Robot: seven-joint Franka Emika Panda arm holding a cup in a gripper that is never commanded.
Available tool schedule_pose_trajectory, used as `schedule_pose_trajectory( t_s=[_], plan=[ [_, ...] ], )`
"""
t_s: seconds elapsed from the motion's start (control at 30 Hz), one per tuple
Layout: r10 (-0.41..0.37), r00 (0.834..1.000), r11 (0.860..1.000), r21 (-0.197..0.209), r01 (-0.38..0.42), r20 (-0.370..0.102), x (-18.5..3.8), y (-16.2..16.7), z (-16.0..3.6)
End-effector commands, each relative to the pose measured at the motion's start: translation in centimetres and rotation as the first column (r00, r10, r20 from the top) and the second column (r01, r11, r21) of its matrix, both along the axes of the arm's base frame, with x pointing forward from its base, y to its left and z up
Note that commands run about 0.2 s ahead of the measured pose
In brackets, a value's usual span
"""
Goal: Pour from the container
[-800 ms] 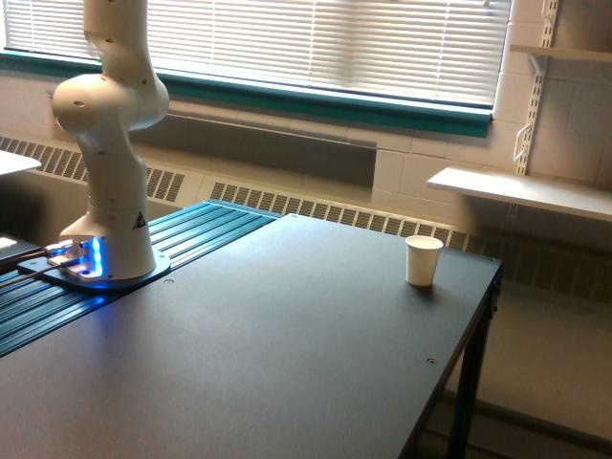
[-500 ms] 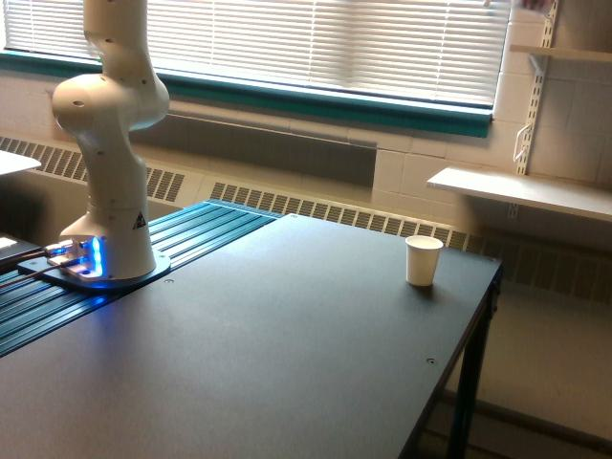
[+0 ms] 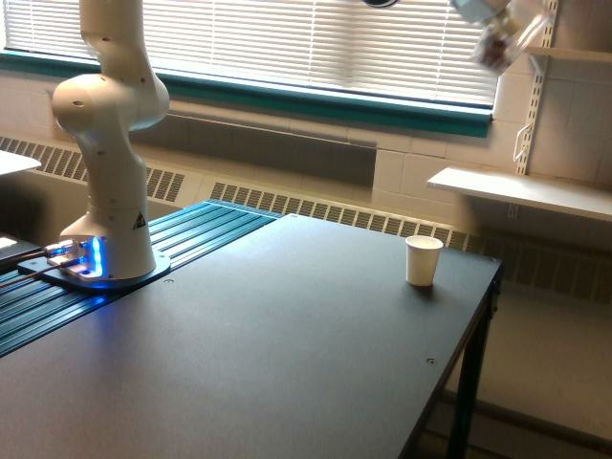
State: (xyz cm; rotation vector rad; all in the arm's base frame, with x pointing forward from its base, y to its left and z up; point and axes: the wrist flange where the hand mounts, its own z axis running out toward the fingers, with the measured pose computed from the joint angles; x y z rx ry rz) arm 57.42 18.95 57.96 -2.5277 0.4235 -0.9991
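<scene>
Clear cup (image 3: 505, 43) tilted at top edge, high over white cup (image 3: 424, 260) on desk (image 3: 287, 344); I can't tell fingers' grip, mostly out of view.

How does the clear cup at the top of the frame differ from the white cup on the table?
The clear cup is see-through with reddish bits inside; the white cup is opaque, its contents hidden. The clear cup is up in the air at the frame's top edge, tilted; the white cup stands upright on the dark table near its far corner. The clear cup looks blurred; the white cup is sharp. Both are small cups of similar size.
</scene>
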Motion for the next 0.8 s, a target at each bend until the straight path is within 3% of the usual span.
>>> schedule_pose_trajectory(
  t_s=[0.03, 0.53, 0.73, 0.8],
  plan=[
    [0.070, 0.990, 0.990, -0.113, -0.084, -0.119, -1.5, -0.4, -2.9],
    [0.145, 0.954, 0.976, -0.120, -0.182, -0.263, -4.9, 2.7, -9.6],
    [0.139, 0.948, 0.976, -0.120, -0.180, -0.288, -5.6, 3.0, -10.8],
    [0.134, 0.931, 0.975, -0.124, -0.186, -0.340, -6.6, 3.7, -12.9]
  ],
)
